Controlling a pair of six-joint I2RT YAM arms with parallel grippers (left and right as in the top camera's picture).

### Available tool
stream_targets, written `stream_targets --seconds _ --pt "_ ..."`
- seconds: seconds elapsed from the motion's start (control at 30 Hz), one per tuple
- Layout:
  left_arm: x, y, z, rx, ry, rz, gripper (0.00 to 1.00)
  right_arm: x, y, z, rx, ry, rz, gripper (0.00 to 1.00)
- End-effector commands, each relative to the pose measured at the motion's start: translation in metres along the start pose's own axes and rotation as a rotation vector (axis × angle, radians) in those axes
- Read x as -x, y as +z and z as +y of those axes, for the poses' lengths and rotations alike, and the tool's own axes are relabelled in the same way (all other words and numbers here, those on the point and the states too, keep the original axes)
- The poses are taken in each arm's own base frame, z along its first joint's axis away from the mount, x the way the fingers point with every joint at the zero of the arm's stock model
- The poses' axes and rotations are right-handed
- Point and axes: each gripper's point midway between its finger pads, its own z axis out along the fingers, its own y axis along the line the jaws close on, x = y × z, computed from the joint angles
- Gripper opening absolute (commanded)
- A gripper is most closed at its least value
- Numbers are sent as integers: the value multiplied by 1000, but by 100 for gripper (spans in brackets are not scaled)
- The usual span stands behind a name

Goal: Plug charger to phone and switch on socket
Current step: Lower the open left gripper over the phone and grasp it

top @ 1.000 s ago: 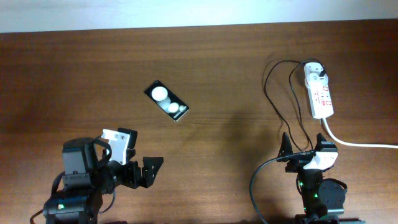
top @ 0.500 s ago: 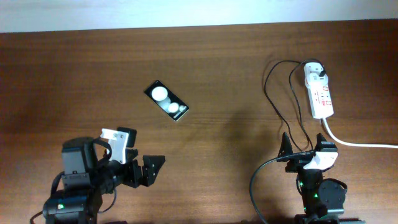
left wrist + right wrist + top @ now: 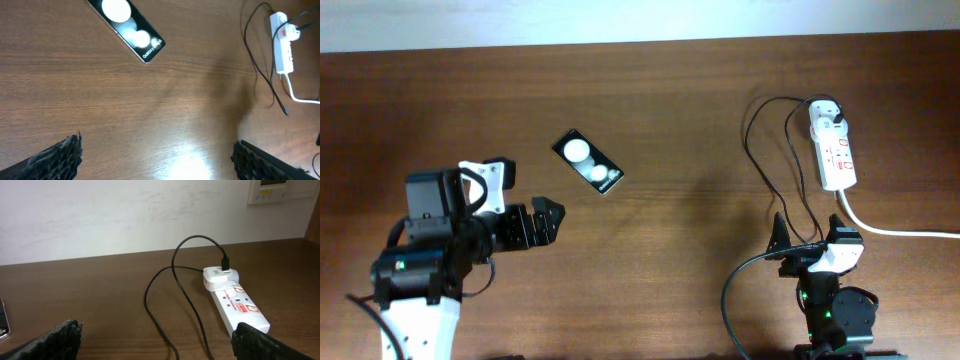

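Note:
The phone (image 3: 588,163) lies flat and slanted at the table's centre-left, its glossy black face showing two white spots; it also shows in the left wrist view (image 3: 127,30). The white socket (image 3: 833,150) lies at the far right, also in the right wrist view (image 3: 235,302). The thin black charger (image 3: 760,160) is plugged into the socket's far end and loops down the table; its free tip (image 3: 284,111) lies on the wood. My left gripper (image 3: 545,220) is open and empty, below and left of the phone. My right gripper (image 3: 807,238) is open and empty, just in front of the cable loops.
The socket's thick white cord (image 3: 900,230) runs off the right edge. A white adapter (image 3: 220,277) sits on the socket's far end. A pale wall stands behind the table's far edge (image 3: 100,262).
My left arm has risen and moved forward and left, bringing its gripper closer to the phone. The right arm, phone, cable and socket have not moved.

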Motion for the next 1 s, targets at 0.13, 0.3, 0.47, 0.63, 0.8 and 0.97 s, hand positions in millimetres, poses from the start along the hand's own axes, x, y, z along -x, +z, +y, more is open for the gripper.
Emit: stream_targets --seconds 0.13,0.3,0.47,0.63,0.8,0.97 --pt "18 10 17 117 12 -14 99 -3 0 -4 -17 4 2 99" --pt "20 14 8 125 63 -20 99 -3 0 -4 -17 4 2 99" --pt "1 15 8 129 50 56 99 -3 0 -4 -17 4 2 99" --pt "-1 15 5 113 47 62 99 -3 0 -4 -17 4 2 99" --pt "-2 15 5 111 45 67 99 -3 0 -4 -17 4 2 99" --pt "-5 15 5 114 22 78 99 -3 0 -4 -17 4 2 99"
